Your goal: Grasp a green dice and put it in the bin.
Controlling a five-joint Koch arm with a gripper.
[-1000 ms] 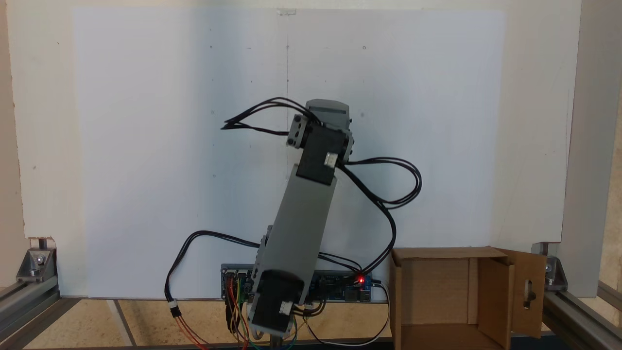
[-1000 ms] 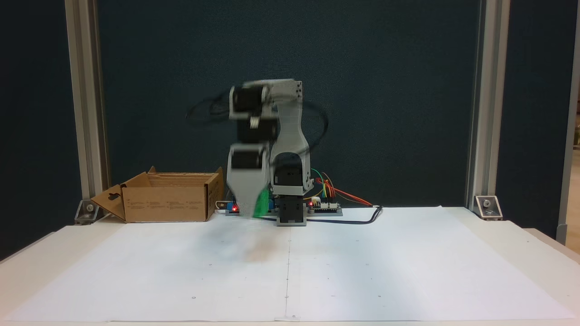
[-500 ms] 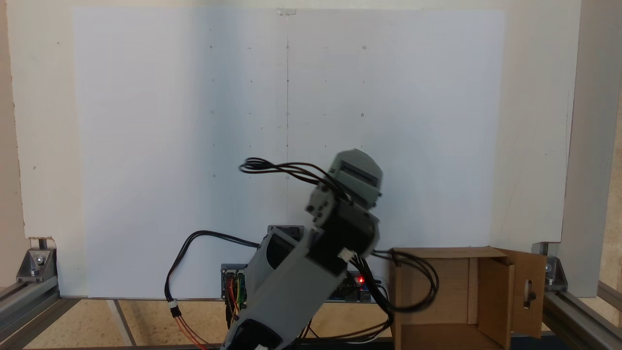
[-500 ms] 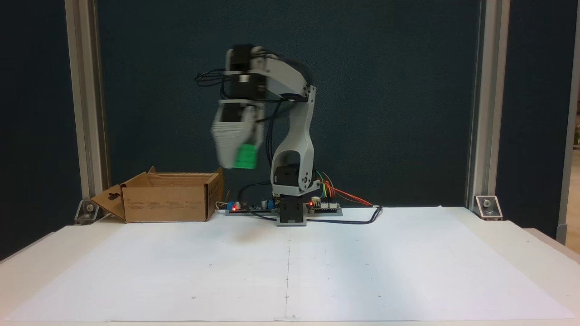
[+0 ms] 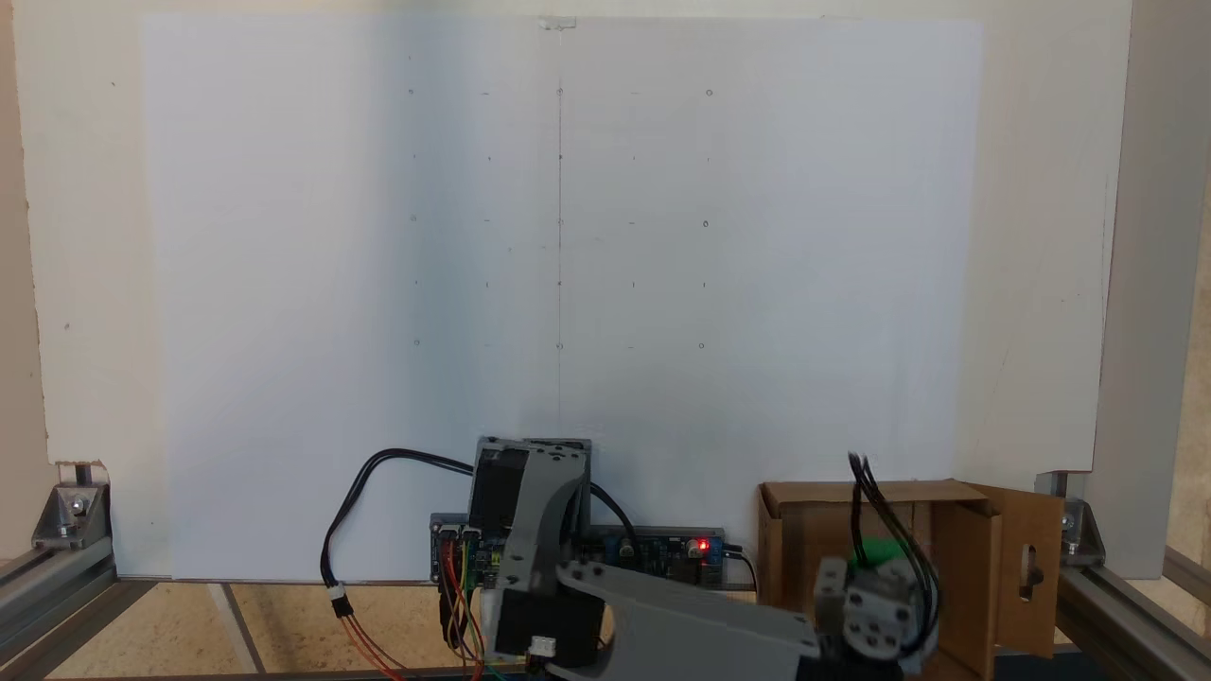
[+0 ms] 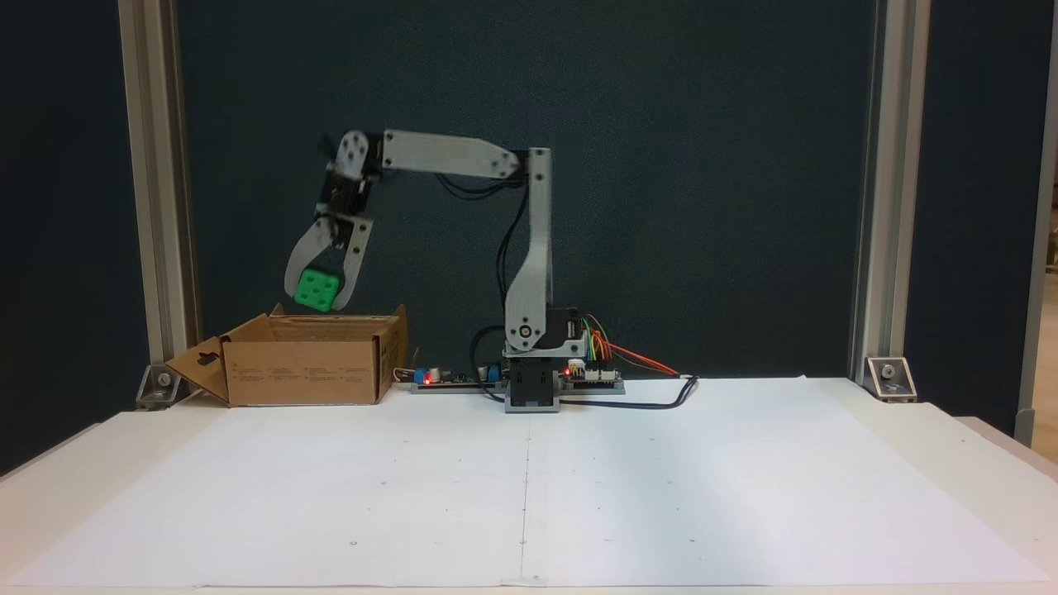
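Observation:
The green dice (image 6: 316,290) hangs just above the open top of the bin (image 6: 302,370), a brown cardboard box at the table's back left. My gripper (image 6: 318,299) is shut on the green dice, one grey finger on each side of it. From above, a sliver of the green dice (image 5: 875,554) shows past the wrist over the bin (image 5: 965,530), whose right flap has a keyhole cutout. The fingertips are hidden there by the wrist.
The arm's base (image 6: 531,388) and circuit boards with coloured wires (image 6: 591,376) sit at the back middle. White paper (image 6: 529,487) covers the table. Aluminium frame posts (image 6: 157,198) stand at both back corners, the left one close beside the bin.
The arm has swung from over the paper near its base across to the bin, carrying the green dice, which is still moving above the box opening.

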